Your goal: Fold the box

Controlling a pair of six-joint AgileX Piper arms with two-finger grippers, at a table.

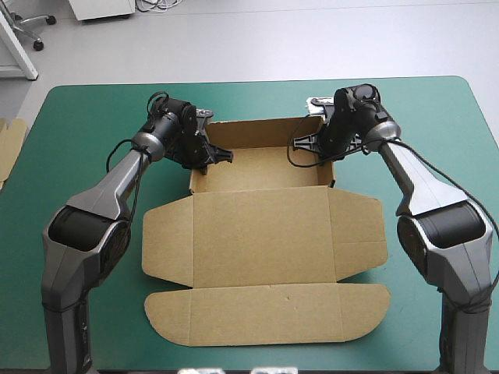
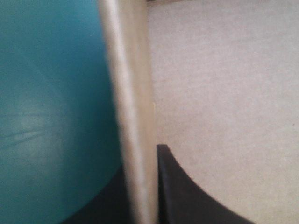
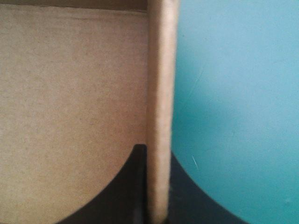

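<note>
The brown box (image 1: pixel 265 226) lies mid-table as an open tray, its walls raised at the far end and its lid and flaps flat toward the near edge. My left gripper (image 1: pixel 207 156) is at the tray's left wall. In the left wrist view that wall's edge (image 2: pixel 133 107) runs between the black fingers (image 2: pixel 180 191), and my left gripper (image 2: pixel 142 186) is shut on it. My right gripper (image 1: pixel 323 152) is at the tray's right wall. Its wrist view shows the wall's edge (image 3: pixel 161 93) pinched between the black fingers (image 3: pixel 124 191), with my right gripper (image 3: pixel 159 186) shut on it.
An edge of more brown board (image 1: pixel 9 144) shows at the table's left edge. The teal-green cover (image 1: pixel 437 117) lies bare around the box on both sides, and a narrow strip of it runs along the near edge.
</note>
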